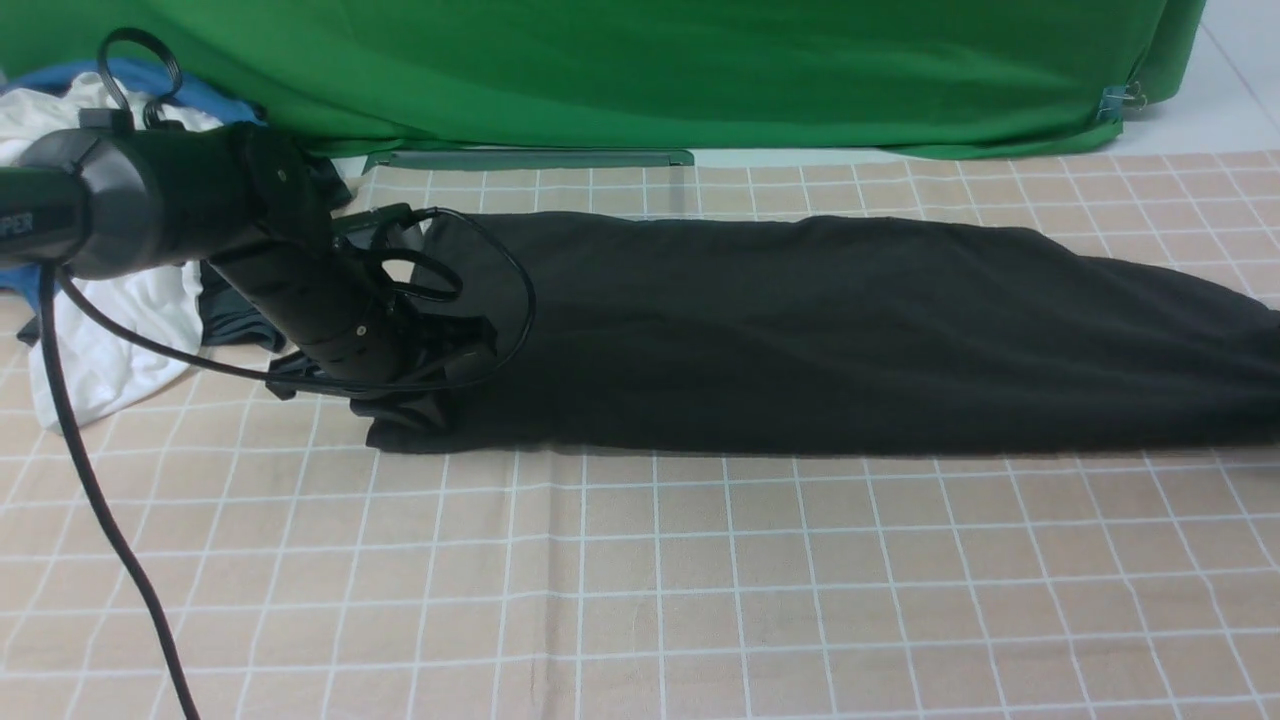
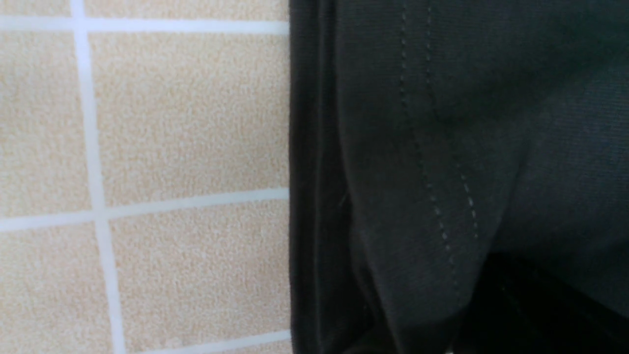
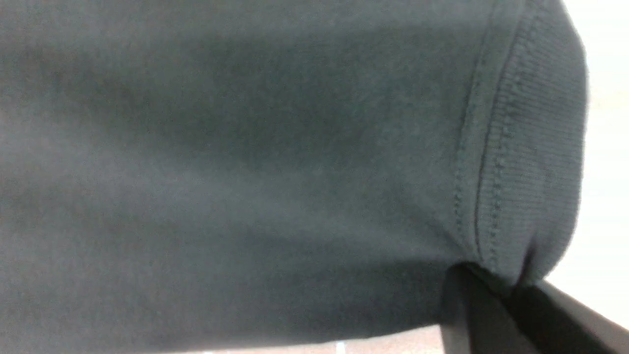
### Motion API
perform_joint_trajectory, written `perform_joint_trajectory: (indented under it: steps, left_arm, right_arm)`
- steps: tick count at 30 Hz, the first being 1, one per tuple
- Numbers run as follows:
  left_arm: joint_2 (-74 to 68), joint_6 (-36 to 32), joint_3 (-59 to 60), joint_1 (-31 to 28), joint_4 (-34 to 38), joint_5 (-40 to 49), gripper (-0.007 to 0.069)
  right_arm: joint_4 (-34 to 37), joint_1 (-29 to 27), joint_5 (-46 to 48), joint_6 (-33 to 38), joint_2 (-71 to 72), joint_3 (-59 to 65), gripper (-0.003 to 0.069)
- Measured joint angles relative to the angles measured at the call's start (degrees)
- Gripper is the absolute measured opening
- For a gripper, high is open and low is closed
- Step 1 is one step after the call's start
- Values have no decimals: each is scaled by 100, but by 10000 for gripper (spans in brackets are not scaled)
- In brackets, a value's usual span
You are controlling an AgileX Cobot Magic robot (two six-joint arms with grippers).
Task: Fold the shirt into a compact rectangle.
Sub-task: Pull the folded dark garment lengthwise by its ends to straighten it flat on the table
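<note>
Black shirt (image 1: 800,340), front view: lies folded lengthwise in a long band across the gridded table surface (image 1: 700,580), running off the view's right edge; left gripper (image 1: 440,400) at its left end, fingers closed on the cloth; green cloth (image 1: 650,70) behind; white and blue clothes (image 1: 120,350) at far left, beside the arm.

Left wrist view: stitched hem (image 2: 427,172) bunched toward the dark fingers.

Right wrist view: ribbed neckline-like edge (image 3: 521,147) of the shirt pinched in the right gripper (image 3: 513,290), jaws narrow.
</note>
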State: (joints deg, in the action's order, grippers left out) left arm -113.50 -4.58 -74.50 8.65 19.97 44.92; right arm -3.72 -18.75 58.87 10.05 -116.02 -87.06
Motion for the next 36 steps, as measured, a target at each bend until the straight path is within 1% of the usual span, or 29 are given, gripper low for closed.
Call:
perform_joint_trajectory:
  steps: [4,7,8,10,11,12,13,14,15,18,26,30,34,36]
  left_arm:
    - [0,0,0,0,20,25,19]
    - [20,0,0,0,27,49,19]
    - [54,0,0,0,27,88,19]
    - [128,0,12,0,2,173,19]
    - [208,0,23,0,-5,218,19]
    - [252,0,30,0,-11,230,19]
    - [373,0,35,0,-18,255,19]
    - [649,0,35,0,-34,273,19]
    - [786,0,35,0,-34,287,19]
    - [1260,0,35,28,-34,337,19]
    - [2013,7,35,286,-166,645,19]
    - [2168,2,37,388,-184,715,19]
    - [2239,2,37,473,-184,733,19]
    - [2239,2,37,479,-184,733,19]
  right_arm:
    - [-18,-7,12,-44,0,-2,89]
    - [-36,-7,39,-100,0,-21,137]
    - [-121,-11,63,-186,0,-77,201]
    - [-181,-30,63,-329,0,-161,289]
    - [-218,-37,63,-481,0,-251,357]
    - [-224,-37,63,-572,0,-310,398]
    - [-229,-40,63,-695,0,-416,463]
    - [-149,-40,27,-796,0,-581,545]
    - [-71,-40,-4,-839,0,-655,589]
    - [244,-40,-127,-879,-45,-896,649]
    - [520,-40,-192,-885,-757,-1203,657]
    - [546,-40,-198,-885,-982,-1203,637]
    - [692,-40,-198,-825,-1116,-1250,538]
    - [804,-40,-198,-763,-1144,-1258,461]
